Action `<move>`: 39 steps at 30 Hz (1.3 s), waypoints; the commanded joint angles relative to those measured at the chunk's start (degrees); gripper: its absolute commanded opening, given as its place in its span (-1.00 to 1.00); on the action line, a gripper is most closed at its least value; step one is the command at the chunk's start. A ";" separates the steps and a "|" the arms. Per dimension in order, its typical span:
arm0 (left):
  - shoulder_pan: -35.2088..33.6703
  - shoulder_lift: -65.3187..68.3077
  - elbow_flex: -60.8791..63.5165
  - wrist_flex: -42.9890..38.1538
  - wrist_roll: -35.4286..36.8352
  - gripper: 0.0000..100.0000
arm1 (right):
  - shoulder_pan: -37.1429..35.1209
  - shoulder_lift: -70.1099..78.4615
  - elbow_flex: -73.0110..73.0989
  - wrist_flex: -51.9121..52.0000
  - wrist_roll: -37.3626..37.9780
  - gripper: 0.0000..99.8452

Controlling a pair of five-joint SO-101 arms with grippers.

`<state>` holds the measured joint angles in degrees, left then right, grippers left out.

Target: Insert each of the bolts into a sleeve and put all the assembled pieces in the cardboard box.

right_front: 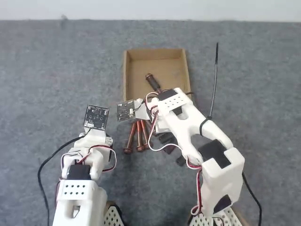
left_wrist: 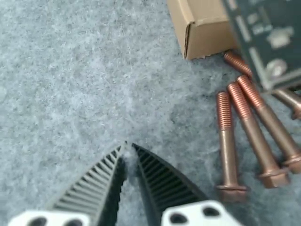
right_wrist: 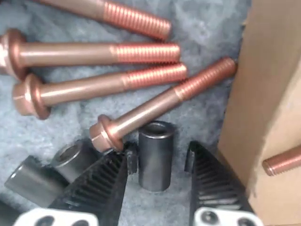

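Right wrist view caught one dark sleeve (right_wrist: 154, 160) between the fingers of the right gripper (right_wrist: 160, 151), its long axis in line with them and its open bore in view. That gripper was partly open and closing, straddling the sleeve without clamping it. Four copper bolts (right_wrist: 94, 54) lay flat on the grey table (right_wrist: 207, 28) just beyond, roughly parallel, with their threaded ends toward the wall of the cardboard box (right_wrist: 249, 94) and their flanged heads away from it. The nearest head sat just beside the sleeve. Two spare sleeves (right_wrist: 70, 157) crowded the finger farther from the box. A further bolt (right_wrist: 282, 165) lay inside the box, threaded tip showing. The box stood mid-table, toward the far edge, with the loose bolts off its near left corner. The left gripper (left_wrist: 129, 147) hung over bare table near those bolts, clenched almost tip to tip and empty.
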<state>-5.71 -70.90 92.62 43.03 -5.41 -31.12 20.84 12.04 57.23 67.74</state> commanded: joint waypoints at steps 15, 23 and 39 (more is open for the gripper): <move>0.00 -1.14 -0.48 -1.41 -0.35 -0.98 | 2.24 -7.34 -5.54 9.27 -21.98 -0.99; 0.00 -1.14 -0.48 -1.49 -0.35 -0.98 | 12.26 -16.84 -5.27 12.35 -38.07 -0.99; -0.26 -1.14 -0.48 -1.49 -0.18 -0.98 | 28.79 -18.59 -5.27 25.01 -67.60 -0.99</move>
<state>-5.71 -70.90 92.62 43.03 -5.41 -3.43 6.07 8.88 78.59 3.03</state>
